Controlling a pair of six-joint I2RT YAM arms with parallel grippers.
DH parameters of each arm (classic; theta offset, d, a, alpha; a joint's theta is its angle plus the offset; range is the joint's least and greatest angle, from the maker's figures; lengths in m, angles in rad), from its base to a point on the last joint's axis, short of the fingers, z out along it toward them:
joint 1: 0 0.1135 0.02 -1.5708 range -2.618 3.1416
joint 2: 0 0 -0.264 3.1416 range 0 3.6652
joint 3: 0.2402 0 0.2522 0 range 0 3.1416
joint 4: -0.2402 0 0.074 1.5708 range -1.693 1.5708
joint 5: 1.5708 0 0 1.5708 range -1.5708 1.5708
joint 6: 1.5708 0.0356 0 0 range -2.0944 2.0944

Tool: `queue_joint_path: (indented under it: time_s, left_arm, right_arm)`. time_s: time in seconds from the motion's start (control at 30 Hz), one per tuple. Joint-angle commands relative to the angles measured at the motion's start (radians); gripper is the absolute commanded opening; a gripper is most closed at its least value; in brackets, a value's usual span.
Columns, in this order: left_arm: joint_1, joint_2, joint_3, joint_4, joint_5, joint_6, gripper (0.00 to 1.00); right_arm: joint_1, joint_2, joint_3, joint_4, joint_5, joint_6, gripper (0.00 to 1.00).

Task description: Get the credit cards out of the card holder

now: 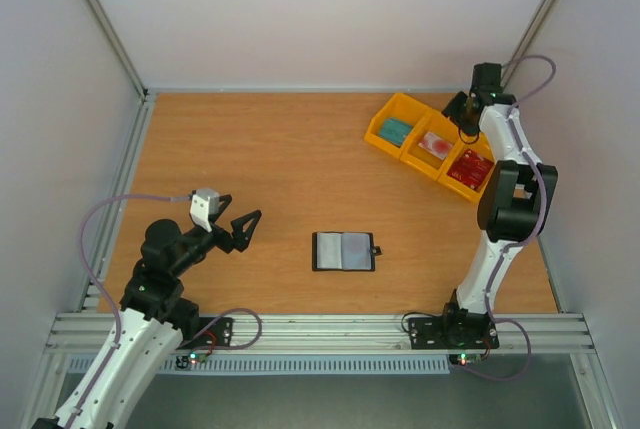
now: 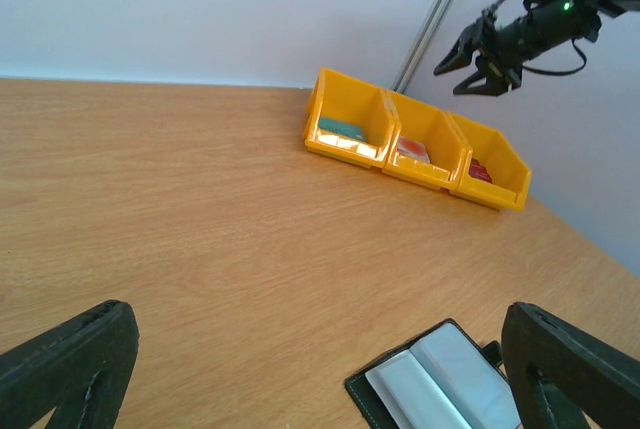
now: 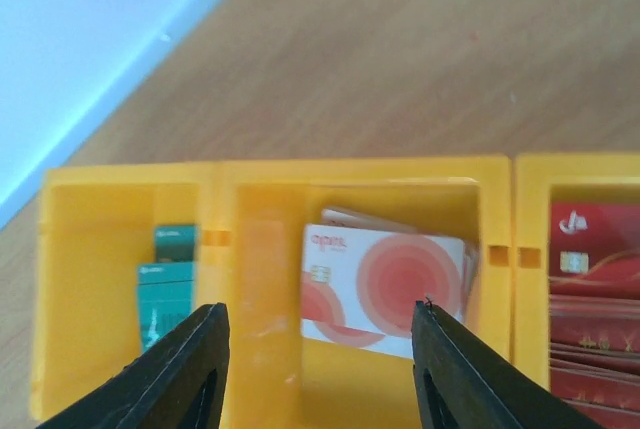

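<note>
- The left gripper (image 1: pixel 250 230) is at the lower left of the top view, well above the table (image 1: pixel 250 149). Its jaws are spread wide and hold nothing.
- The card holder (image 1: pixel 343 251) lies at lower centre, well apart from both grippers. It is open flat with its pale inner pockets facing up and its small black closure tab (image 1: pixel 377 249) sticking out on the right edge.
- Whether a card remains in those pockets cannot be told; they look a plain grey.
- I judge the holder light and floppy at the fold, so it would likely slide on the wood if a card were pulled. One gripper would need to pin the dark border while the other draws the card.
- Any card inside would be thin, stiff and slick, lying nearly flush, so the only hold is a pinch across an exposed short edge.
- The yellow tray (image 3: pixel 260 269) sits at the upper right of the top view. Teal cards (image 3: pixel 165 284) are in its left compartment, a pale credit card with red rings (image 3: pixel 385 284) in the middle one, and red cards (image 3: pixel 590 289) in the right one.
- The right gripper (image 3: pixel 320 314) hangs over the middle compartment with its fingers about half open and nothing between them, clear of the pale card below.
</note>
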Motion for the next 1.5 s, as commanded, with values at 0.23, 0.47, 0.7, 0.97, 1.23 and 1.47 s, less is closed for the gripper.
queue_joint_path:
  time_s: [0.23,0.47,0.7,0.97,1.23,1.47]
  left_arm:
    - [0.005,-0.031,-0.030,0.068,0.002,-0.008,0.99]
    - [0.005,-0.031,-0.038,0.077,0.009,-0.019,0.99]
    - [0.006,-0.034,-0.040,0.068,0.008,-0.014,0.99]
    - [0.004,0.129,0.005,0.094,0.187,-0.193,0.99]
    - [-0.048,0.666,0.117,0.064,0.258,-0.450,0.94]
    - [-0.231,0.940,0.104,0.087,0.161,-0.502,0.99]
  right_arm:
    - [0.377,-0.251,0.005,-0.308,0.163,-0.359,0.55]
    - [0.608,-0.356,-0.335,-0.458,0.005,-0.259,0.96]
    - [0.710,-0.349,-0.561,-0.408,-0.133,-0.188,0.98]
    - [0.709,-0.299,-0.670,-0.301,-0.276,-0.198,0.96]
    - [0.669,-0.323,-0.764,-0.209,-0.277,-0.204,0.94]
    - [0.670,-0.301,-0.804,-0.123,-0.359,-0.222,0.88]
